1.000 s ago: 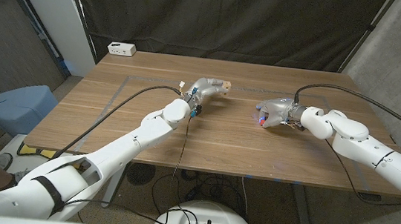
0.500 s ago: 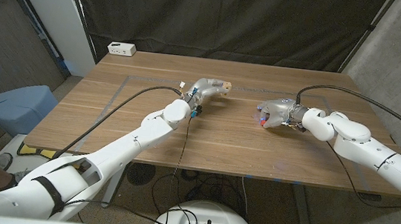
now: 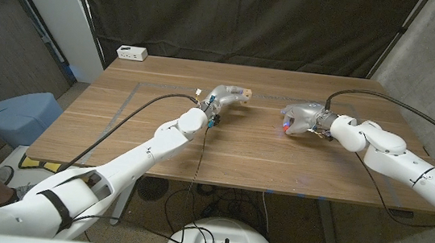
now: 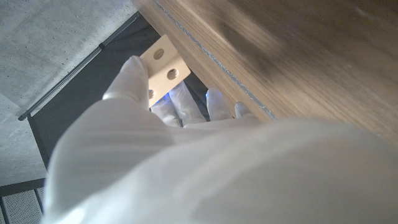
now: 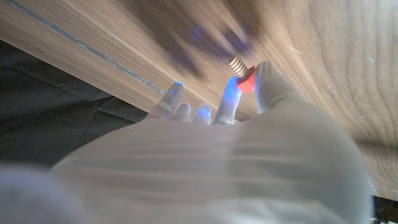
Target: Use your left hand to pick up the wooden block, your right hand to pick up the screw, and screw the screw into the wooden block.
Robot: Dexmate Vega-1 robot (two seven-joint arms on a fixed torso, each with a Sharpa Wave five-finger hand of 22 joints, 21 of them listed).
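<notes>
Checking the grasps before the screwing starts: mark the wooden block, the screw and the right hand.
wooden block (image 4: 163, 65): left wrist view, on its face with the holes.
screw (image 5: 238, 63): right wrist view, on its threaded shaft.
right hand (image 3: 302, 117): head view, on the back of the hand.

Evenly and softly lit from above in the head view, sharp, with faint shadows on the worktop. Bowed at the edges. Blurred and overexposed up close in both wrist views; blue glow on fingers.
</notes>
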